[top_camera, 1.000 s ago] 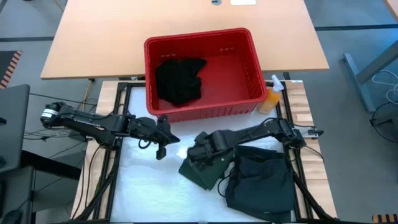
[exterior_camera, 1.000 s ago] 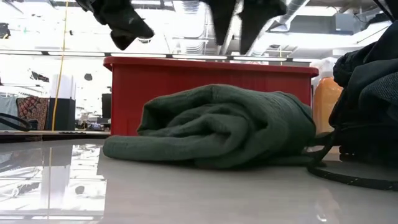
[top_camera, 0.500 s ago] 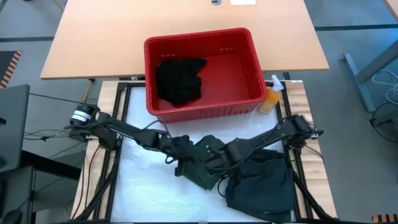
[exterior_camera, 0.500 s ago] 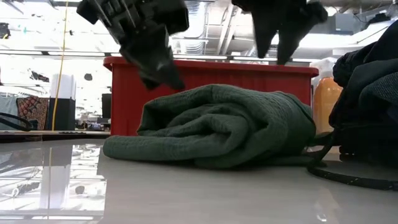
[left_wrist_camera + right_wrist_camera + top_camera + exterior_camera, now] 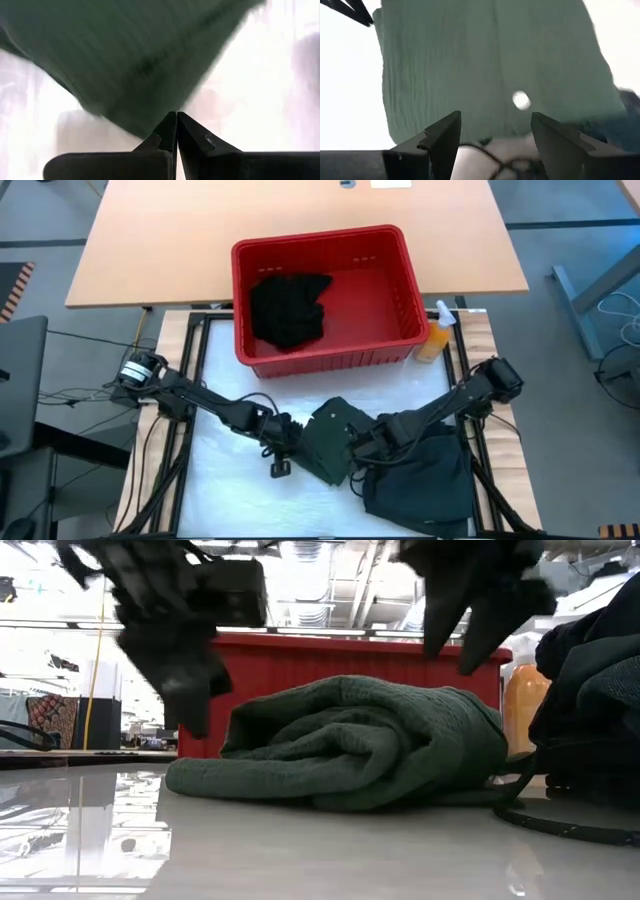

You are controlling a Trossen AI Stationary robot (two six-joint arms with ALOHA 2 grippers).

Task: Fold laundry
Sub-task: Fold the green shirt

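Green folded garment [image 5: 328, 442] lies bunched on the white bench [image 5: 230, 500] at lower centre of the high view, just below the red basket [image 5: 400, 280]. Low view: same garment [image 5: 370, 745] is a rounded heap in front of the basket wall [image 5: 300, 665].

Left hand [image 5: 281, 463]: fingers pressed together, holding nothing, low at the garment's left edge. Left wrist view: closed fingertips [image 5: 172, 125] sit just short of the green cloth [image 5: 125, 50].

Right hand [image 5: 358, 448]: fingers spread wide, empty, over the garment's right edge. Right wrist view: ribbed green cloth with one white button [image 5: 521, 100] beyond the two fingers [image 5: 445, 135].

Dark teal garment [image 5: 415, 470] is heaped at lower right, touching the green one. Black garment [image 5: 288, 308] sits in the basket's left half. Orange spray bottle [image 5: 437, 335] stands beside the basket's right corner.
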